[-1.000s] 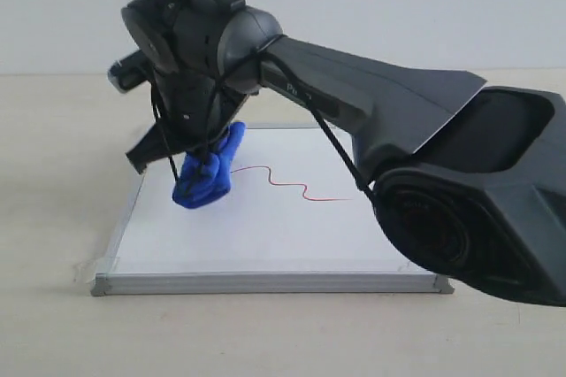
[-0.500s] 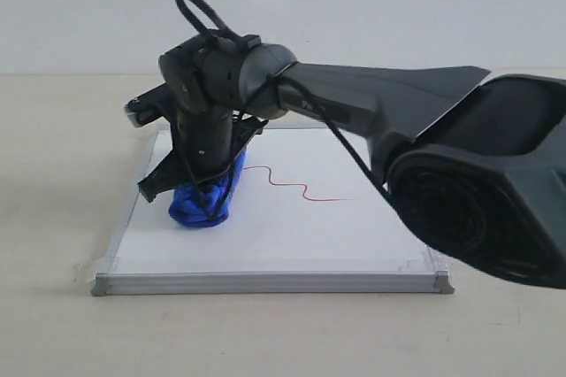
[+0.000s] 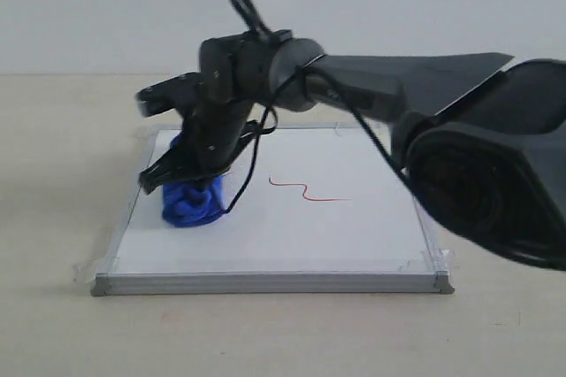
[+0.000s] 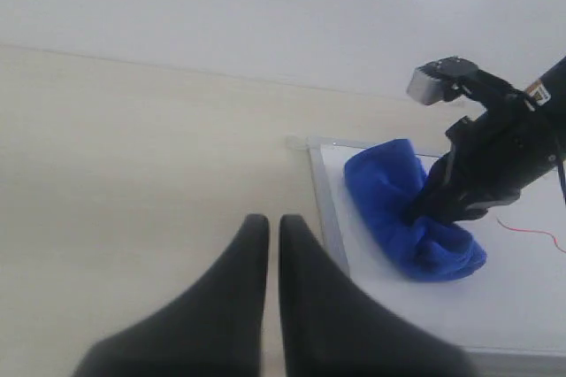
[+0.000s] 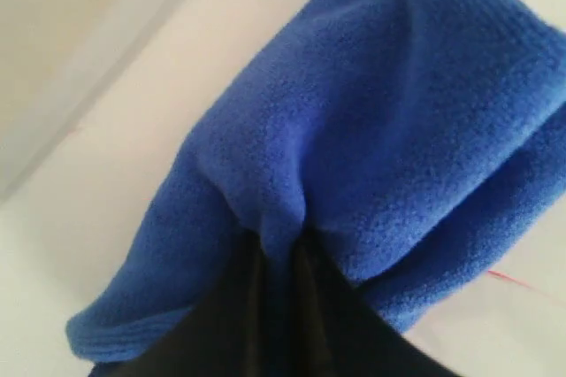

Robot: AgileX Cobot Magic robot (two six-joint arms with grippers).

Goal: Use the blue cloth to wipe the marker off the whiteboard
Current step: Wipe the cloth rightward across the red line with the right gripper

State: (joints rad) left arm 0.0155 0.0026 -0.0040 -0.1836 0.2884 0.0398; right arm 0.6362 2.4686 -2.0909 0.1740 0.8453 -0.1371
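Fingers (image 5: 232,319) of right gripper (image 5: 276,257): pinched on a fold of the blue cloth (image 3: 190,203), pressed bunched onto the whiteboard (image 3: 292,240), short of the marker (image 3: 308,191), presumably for dragging across; left gripper (image 4: 271,222) held closed, off-board

The right arm (image 3: 398,85) slants in from the right above the board's (image 3: 292,240) far half and blocks any pass there. The right gripper (image 3: 196,180), fingers (image 5: 225,306) pinched into the cloth (image 3: 188,204), fills the board's left side, close to the frame. Bare board separates the cloth from the red line (image 3: 308,191), and the near strip lies open. Left of the board the worktop (image 3: 53,182) is free; only the left gripper (image 4: 267,231), fingers together, hangs over it near the corner.
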